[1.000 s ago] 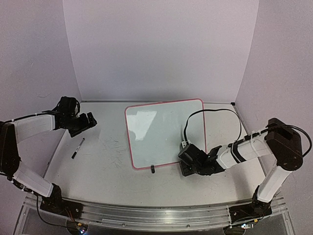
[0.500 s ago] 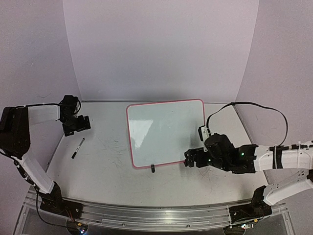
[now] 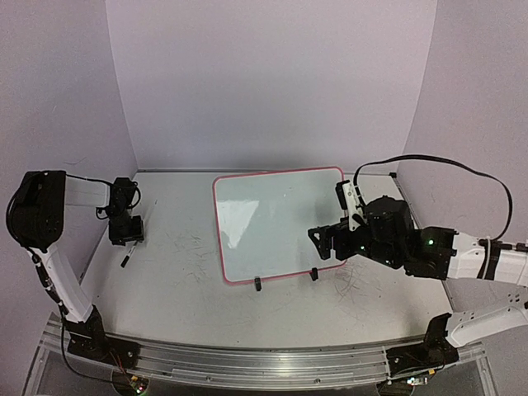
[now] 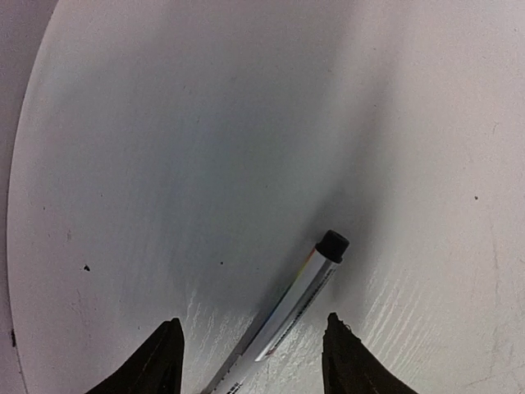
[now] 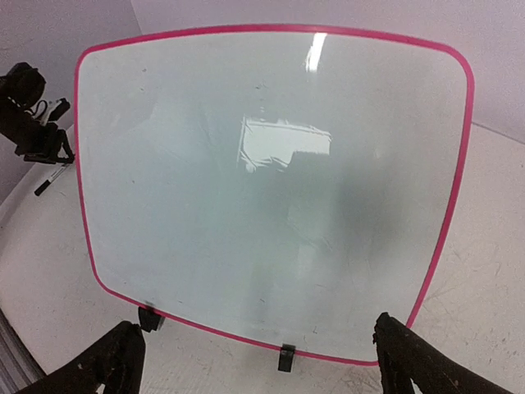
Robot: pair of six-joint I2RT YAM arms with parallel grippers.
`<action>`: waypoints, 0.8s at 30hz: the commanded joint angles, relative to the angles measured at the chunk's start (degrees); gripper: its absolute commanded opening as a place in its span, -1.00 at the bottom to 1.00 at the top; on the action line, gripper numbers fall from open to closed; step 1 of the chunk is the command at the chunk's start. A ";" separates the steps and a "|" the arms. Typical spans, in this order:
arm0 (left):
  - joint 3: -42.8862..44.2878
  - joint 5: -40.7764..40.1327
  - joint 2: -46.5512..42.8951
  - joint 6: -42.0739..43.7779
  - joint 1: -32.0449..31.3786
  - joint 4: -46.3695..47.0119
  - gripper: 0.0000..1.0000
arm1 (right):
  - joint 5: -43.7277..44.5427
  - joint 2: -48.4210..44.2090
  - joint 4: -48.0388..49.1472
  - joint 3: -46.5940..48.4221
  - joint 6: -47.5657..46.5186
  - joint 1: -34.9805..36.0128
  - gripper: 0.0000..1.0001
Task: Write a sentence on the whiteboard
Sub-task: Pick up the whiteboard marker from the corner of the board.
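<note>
The whiteboard (image 3: 276, 219), white with a pink rim and two black clip feet (image 3: 257, 285), lies flat mid-table and is blank; it fills the right wrist view (image 5: 271, 164). A white marker with a black cap (image 4: 299, 295) lies on the table at the left, its end showing in the top view (image 3: 126, 259). My left gripper (image 3: 128, 231) points down over it, open, with the marker between the fingers (image 4: 250, 328) and not gripped. My right gripper (image 3: 327, 242) is open and empty above the board's near right edge (image 5: 254, 328).
The tabletop (image 3: 181, 280) is scuffed white. Lilac walls close in at the back and both sides. A black cable (image 3: 429, 165) arches above the right arm. The left arm and marker show at the left of the right wrist view (image 5: 29, 115).
</note>
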 commanded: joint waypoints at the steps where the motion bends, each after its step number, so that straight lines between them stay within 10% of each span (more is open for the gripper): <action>1: -0.65 -2.08 1.55 1.44 0.13 -0.16 0.06 | -1.45 -1.09 1.67 3.67 -6.30 -0.15 0.97; 9: -0.74 -1.75 3.53 2.31 0.13 -0.33 -0.29 | 1.47 -11.44 13.82 -3.58 -5.74 -0.14 0.97; 24: 0.25 2.94 -3.71 2.28 -0.29 -0.77 -0.93 | 12.26 -5.03 7.10 2.80 -3.57 -0.15 0.97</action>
